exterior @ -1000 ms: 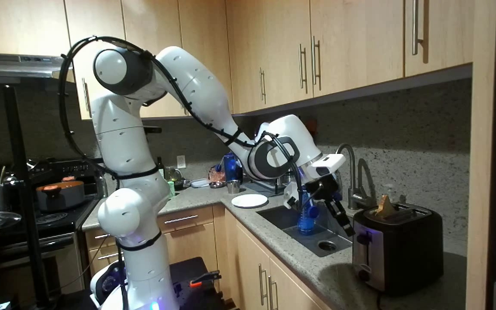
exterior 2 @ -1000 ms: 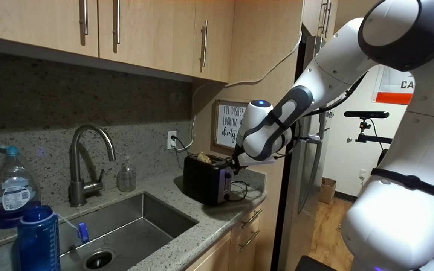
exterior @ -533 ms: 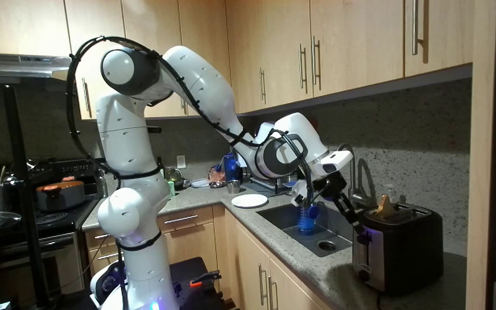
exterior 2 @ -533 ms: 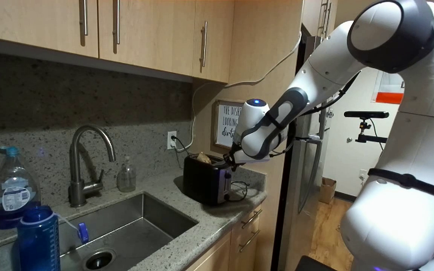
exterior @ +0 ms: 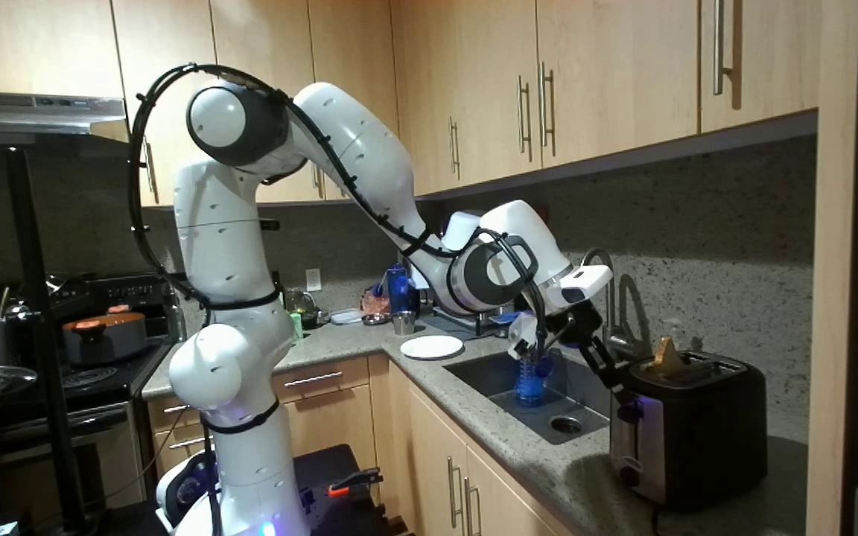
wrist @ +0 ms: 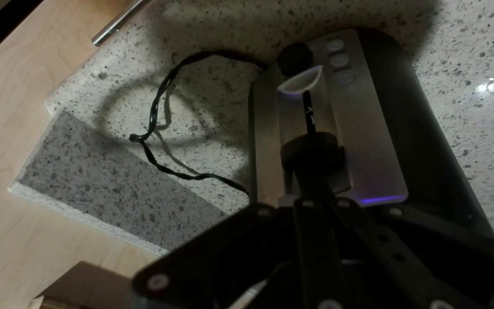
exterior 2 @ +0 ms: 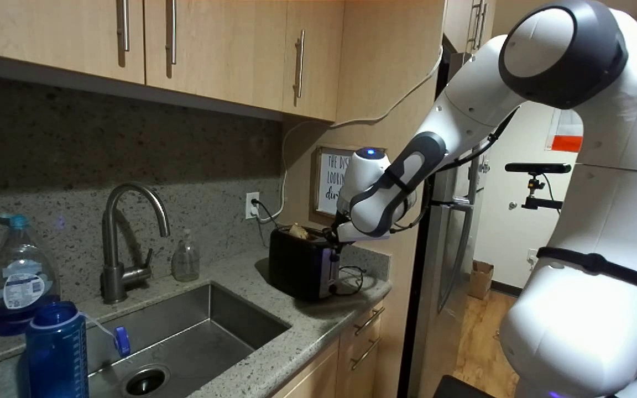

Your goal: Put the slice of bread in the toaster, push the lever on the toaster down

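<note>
The toaster (exterior: 704, 447) stands on the counter in both exterior views (exterior 2: 296, 268), black with a metal front panel (wrist: 371, 150). The slice of bread (exterior: 666, 359) sits in one slot, its tan top sticking up above the toaster in both exterior views (exterior 2: 298, 231); it is out of the wrist view. The black lever knob (exterior: 628, 412) is near the upper end of its track. My gripper (exterior: 622, 391) is shut and empty, pointing down at the knob; in the wrist view its fingertips (wrist: 313, 184) overlap the knob, and I cannot tell whether they touch.
The sink (exterior: 500, 398) lies beside the toaster, with a faucet (exterior 2: 111, 260) behind it. A blue bottle (exterior 2: 56, 354), a soap bottle (exterior 2: 22, 276) and a small glass bottle (exterior 2: 186, 260) stand around it. A white plate (exterior: 431, 347) lies farther along. A black cord (wrist: 157, 103) loops beside the toaster.
My gripper has moved toward the toaster and come to just above the lever knob; in the last half second it has barely moved. The bread and toaster have stayed in place.
</note>
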